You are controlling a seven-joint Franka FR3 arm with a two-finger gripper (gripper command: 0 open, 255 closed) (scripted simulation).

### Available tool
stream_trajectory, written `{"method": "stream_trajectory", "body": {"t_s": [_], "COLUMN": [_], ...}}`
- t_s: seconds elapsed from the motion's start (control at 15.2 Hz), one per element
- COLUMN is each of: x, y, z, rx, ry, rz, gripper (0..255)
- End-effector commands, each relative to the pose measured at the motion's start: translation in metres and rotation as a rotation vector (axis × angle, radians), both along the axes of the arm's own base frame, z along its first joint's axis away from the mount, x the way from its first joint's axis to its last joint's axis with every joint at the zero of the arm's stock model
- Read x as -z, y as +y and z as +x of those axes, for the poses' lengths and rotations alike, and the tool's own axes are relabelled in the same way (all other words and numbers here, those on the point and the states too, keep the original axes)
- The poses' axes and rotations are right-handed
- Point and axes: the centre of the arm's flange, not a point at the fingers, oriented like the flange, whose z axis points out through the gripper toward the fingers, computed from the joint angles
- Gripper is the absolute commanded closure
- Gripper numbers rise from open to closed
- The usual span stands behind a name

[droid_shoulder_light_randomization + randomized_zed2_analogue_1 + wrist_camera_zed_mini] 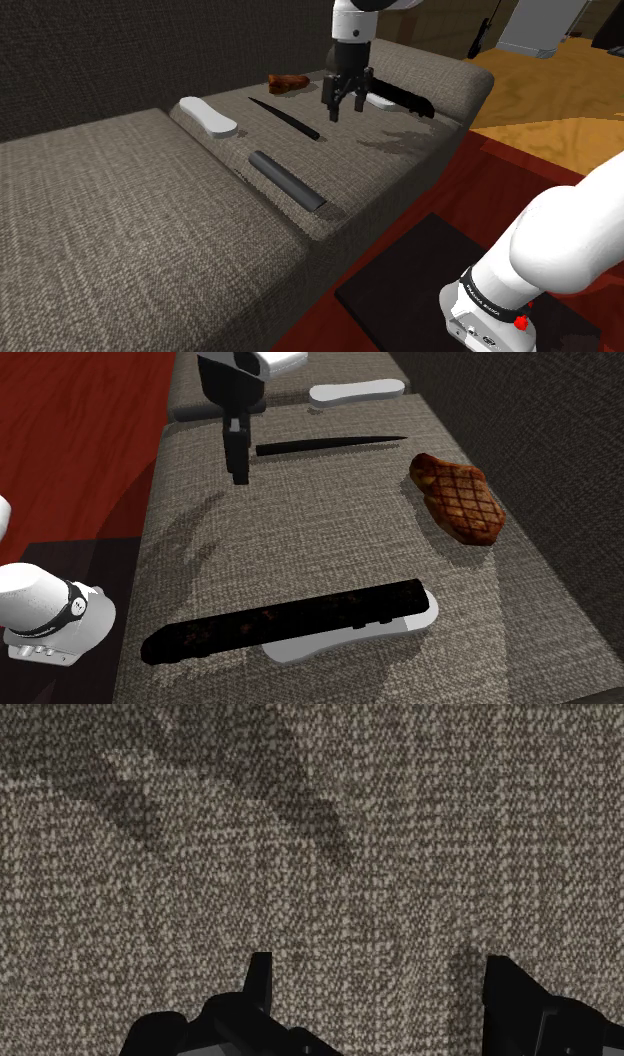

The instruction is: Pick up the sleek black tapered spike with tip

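Over bare sofa [120, 200] fabric beside the black spike [285, 118], toward the stand-side edge, the claw [346, 112] hangs open, empty.

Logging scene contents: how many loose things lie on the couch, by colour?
Black: 2, thin tapered black spike, long bumpy black bar
White: 2, white oblong near the spike, white oblong under the black bar
Grey: 1, dark grey rounded bar
Brown: 1, brown grilled steak
Total: 6
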Motion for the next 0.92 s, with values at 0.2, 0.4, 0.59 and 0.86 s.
{"method": "stream_trajectory", "body": {"t_s": [0.2, 0.4, 0.59, 0.86], "x": [0.001, 0.001, 0.0, 0.005], "y": [0.037, 0.058, 0.079, 0.097], "z": [0.054, 0.087, 0.119, 0.145], "rx": [-0.009, -0.014, -0.02, -0.024], "ry": [-0.02, -0.031, -0.042, -0.051], "rz": [-0.011, -0.017, -0.024, -0.029], "gripper": [0, 0, 0, 0]}}
